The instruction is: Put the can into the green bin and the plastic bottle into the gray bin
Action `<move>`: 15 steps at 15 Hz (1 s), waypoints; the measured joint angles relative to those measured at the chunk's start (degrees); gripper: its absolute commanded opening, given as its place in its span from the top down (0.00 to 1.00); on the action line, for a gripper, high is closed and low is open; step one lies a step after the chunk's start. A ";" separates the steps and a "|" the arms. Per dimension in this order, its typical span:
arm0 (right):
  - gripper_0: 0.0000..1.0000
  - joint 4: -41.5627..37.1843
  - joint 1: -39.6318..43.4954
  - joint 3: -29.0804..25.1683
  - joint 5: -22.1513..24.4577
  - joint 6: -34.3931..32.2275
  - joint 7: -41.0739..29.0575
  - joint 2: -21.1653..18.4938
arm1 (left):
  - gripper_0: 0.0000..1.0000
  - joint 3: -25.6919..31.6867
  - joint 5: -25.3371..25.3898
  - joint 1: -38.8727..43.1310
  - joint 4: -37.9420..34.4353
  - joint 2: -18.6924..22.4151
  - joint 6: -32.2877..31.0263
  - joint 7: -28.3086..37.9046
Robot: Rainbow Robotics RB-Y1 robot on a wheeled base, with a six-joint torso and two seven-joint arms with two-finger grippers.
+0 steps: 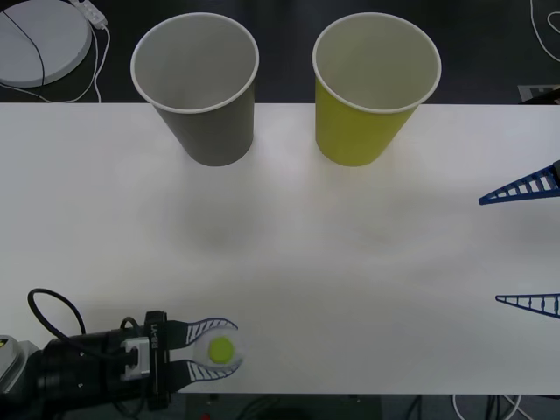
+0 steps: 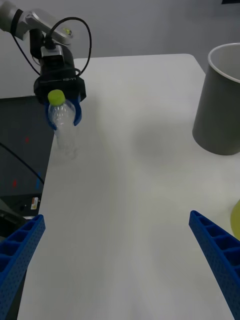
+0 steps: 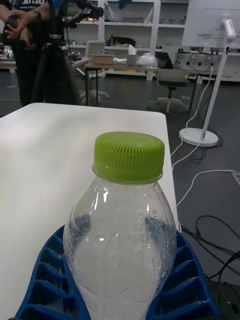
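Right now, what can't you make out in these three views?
- Plastic bottle: the left gripper closes around it; its base is cut off in the left wrist view, and from the front just the cap is visible.
- Right gripper: only two spread fingertips enter at the front view's edge.
- Green bin: just a sliver at the right wrist view's edge.
- Gray bin: its floor is unclear.

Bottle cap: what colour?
Lime green; the bottle cap shows best in the left wrist view.

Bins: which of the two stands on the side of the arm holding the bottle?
The gray bin, on the robot's left, same side as the left gripper clasping the bottle; the green bin stands further right.
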 measured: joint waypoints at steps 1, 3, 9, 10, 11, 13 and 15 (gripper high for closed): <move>0.00 0.00 0.00 0.00 0.00 0.00 0.00 0.00 | 1.00 0.13 0.32 0.01 -0.44 0.27 0.01 0.43; 0.00 0.00 0.00 0.00 0.00 0.00 0.00 0.00 | 1.00 0.58 0.46 0.02 -1.73 0.93 0.20 1.56; 0.00 0.00 0.00 0.00 0.00 0.00 0.00 0.00 | 1.00 1.63 0.88 0.71 -5.93 4.22 2.15 5.08; 0.00 0.00 0.00 0.00 0.00 0.00 0.00 0.00 | 1.00 2.08 0.88 1.10 -6.74 4.63 2.40 5.69; 0.00 0.00 0.00 0.00 0.00 0.00 0.00 0.00 | 1.00 2.46 0.89 1.38 -7.38 4.92 2.54 6.15; 0.00 0.00 0.00 0.00 0.00 0.00 0.00 0.00 | 1.00 3.73 1.06 2.34 -9.47 6.08 2.99 7.56; 0.00 0.00 0.00 0.00 0.00 0.00 0.00 0.00 | 1.00 5.07 1.44 3.51 -11.47 7.39 3.44 8.90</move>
